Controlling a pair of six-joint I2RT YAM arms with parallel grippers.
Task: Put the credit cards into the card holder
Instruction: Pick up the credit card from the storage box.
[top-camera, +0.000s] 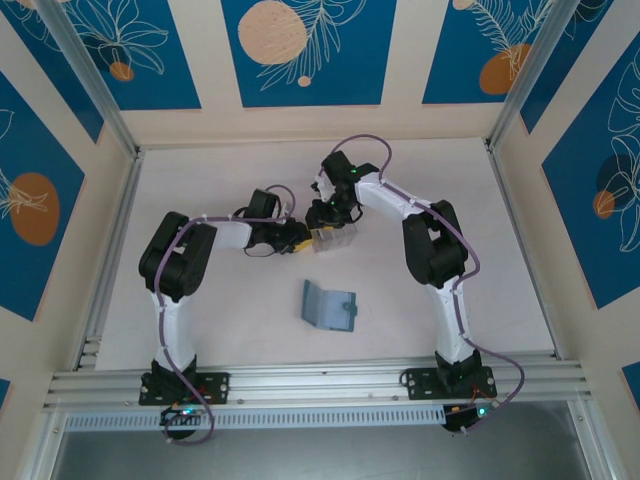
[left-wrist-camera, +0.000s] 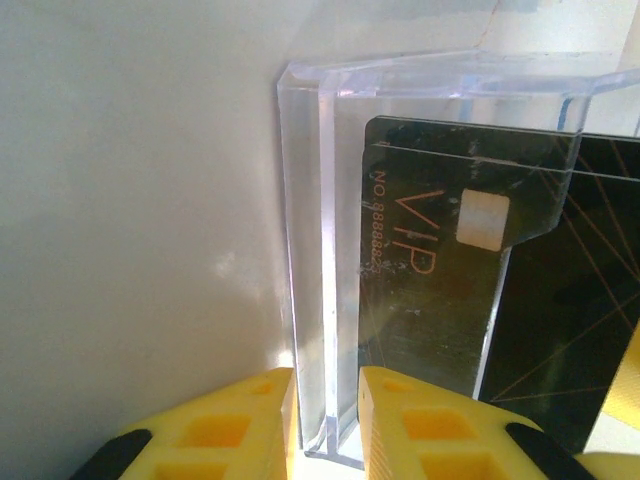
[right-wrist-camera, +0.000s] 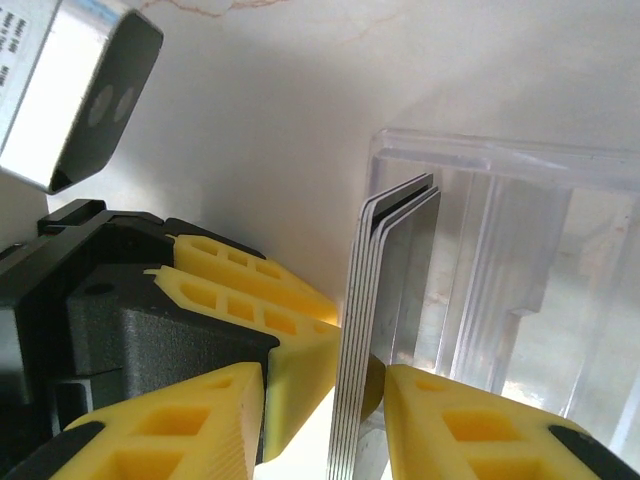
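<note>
My left fingers (left-wrist-camera: 240, 425) pinch a wall of the clear box (left-wrist-camera: 308, 200); my right fingers (right-wrist-camera: 470, 420) sit narrowly open around the upright credit cards (right-wrist-camera: 375, 280).

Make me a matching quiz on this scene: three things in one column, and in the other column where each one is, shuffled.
Things:
1. wallet
2. clear box
3. stack of cards

Places:
A. standing on edge between the right gripper's fingers
B. lying open on the table, apart from both grippers
C. one wall clamped by the left gripper

Pairs: 1-B, 2-C, 3-A
</note>
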